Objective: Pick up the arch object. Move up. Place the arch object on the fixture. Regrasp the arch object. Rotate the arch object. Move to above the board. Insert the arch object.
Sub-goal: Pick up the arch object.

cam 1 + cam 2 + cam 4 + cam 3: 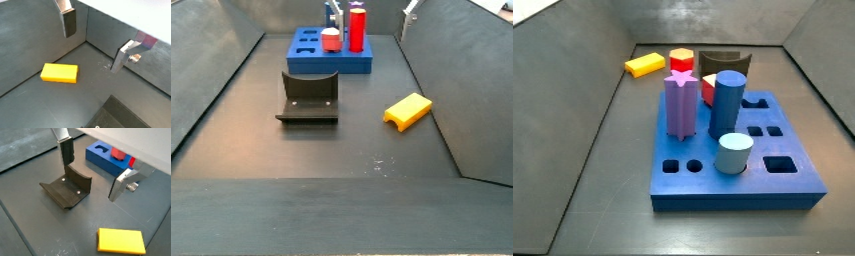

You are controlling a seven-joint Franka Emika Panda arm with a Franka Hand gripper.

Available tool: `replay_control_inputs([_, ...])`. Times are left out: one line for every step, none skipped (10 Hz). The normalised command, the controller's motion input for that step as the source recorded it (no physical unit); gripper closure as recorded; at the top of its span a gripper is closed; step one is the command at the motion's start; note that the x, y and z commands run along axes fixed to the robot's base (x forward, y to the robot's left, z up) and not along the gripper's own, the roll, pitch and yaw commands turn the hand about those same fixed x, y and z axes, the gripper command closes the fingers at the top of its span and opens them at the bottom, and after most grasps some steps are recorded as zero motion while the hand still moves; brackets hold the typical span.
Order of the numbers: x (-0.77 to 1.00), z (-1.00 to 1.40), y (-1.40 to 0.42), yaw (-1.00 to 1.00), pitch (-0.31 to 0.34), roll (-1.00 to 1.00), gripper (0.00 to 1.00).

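Note:
The arch object [59, 72] is a small yellow-orange block lying flat on the dark floor, and it also shows in the opposite wrist camera [121, 240]. In both side views the arch object [643, 65] [408, 110] rests near a side wall. My gripper [95, 40] [95, 169] hangs open above the floor with nothing between its fingers [69, 22]. The dark fixture [67, 190] [309, 97] with its scooped top stands beside the block, apart from the blue board [100, 160] [740, 190].
The board carries a purple star peg [680, 100], a blue cylinder [728, 100], a pale cylinder [735, 153] and a red peg [358, 28]. Grey walls [107, 32] enclose the floor on all sides.

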Motion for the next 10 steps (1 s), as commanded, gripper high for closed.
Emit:
replay_control_inputs([-0.03, -0.08, 0.01, 0.00, 0.000, 0.00, 0.00])
replay_control_inputs([-0.72, -0.64, 0.00, -0.46, -0.096, 0.05, 0.00])
replay_control_inputs([-0.59, -0.89, 0.03, -0.59, -0.137, -0.01, 0.00])
replay_control_inputs([-0.54, -0.92, 0.11, -0.68, -0.114, -0.03, 0.00])
replay_control_inputs([-0.55, -0.92, 0.12, -0.71, -0.093, -0.05, 0.00])
replay_control_inputs([-0.55, -0.92, 0.10, -0.73, -0.084, -0.07, 0.00])
replay_control_inputs([-0.46, -0.85, 0.03, -0.77, -0.103, -0.08, 0.00])
replay_control_inputs([-0.21, -0.71, 0.03, -0.75, -0.133, -0.13, 0.00])
replay_control_inputs([0.07, -0.71, 0.15, -0.69, -0.069, -0.14, 0.00])
replay_control_inputs([0.21, -0.68, 0.13, -0.61, -0.050, -0.15, 0.00])
